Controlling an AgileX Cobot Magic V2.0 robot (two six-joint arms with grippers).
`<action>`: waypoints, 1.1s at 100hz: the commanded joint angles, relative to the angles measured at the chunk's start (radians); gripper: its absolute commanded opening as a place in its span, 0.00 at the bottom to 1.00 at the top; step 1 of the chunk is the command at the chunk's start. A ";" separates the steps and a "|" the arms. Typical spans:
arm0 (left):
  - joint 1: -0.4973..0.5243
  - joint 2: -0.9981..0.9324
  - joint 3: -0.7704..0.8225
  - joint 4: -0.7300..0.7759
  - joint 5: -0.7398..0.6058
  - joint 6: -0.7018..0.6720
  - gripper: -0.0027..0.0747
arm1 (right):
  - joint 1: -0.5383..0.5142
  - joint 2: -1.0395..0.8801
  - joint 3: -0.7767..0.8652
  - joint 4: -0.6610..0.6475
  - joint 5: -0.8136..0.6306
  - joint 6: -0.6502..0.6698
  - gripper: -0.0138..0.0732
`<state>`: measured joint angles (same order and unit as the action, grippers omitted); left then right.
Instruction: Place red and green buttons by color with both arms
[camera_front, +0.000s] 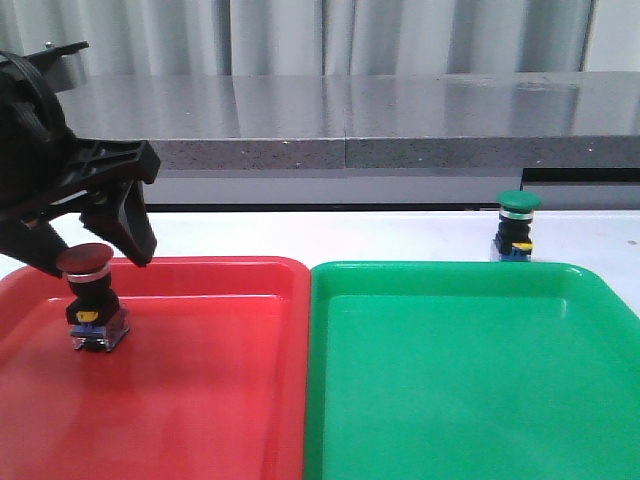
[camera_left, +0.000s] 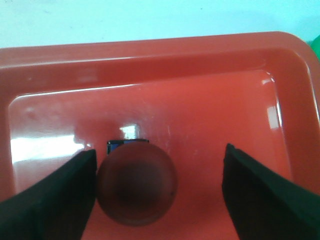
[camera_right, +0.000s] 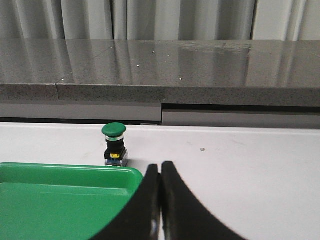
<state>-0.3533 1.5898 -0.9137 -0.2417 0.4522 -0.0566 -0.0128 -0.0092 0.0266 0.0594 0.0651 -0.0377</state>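
From the front view I see the red button (camera_front: 92, 298) standing upright in the red tray (camera_front: 220, 380) at about nine o'clock, my left gripper (camera_front: 95, 255) spread open around its cap, while the green button (camera_front: 517, 227) stands on the white table (camera_front: 300, 235) at two o'clock, just beyond the green tray (camera_front: 470, 400). The left wrist view confirms the jaws are apart, one finger (camera_left: 55, 195) beside the cap, the other clear, so I judge the red half done. In the right wrist view my right gripper (camera_right: 160, 200) is pressed closed on nothing, with the green button at eleven o'clock, not yet picked.
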 joint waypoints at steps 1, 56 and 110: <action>-0.006 -0.032 -0.022 0.006 -0.047 -0.008 0.74 | -0.008 -0.016 -0.013 -0.001 -0.071 -0.003 0.08; 0.124 -0.189 -0.024 0.058 -0.055 -0.010 0.76 | -0.008 -0.016 -0.013 -0.001 -0.071 -0.003 0.08; 0.138 -0.659 -0.015 0.184 -0.056 -0.009 0.75 | -0.008 -0.016 -0.013 -0.001 -0.071 -0.003 0.08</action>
<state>-0.2195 1.0010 -0.9075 -0.0655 0.4533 -0.0582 -0.0128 -0.0092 0.0266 0.0594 0.0651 -0.0377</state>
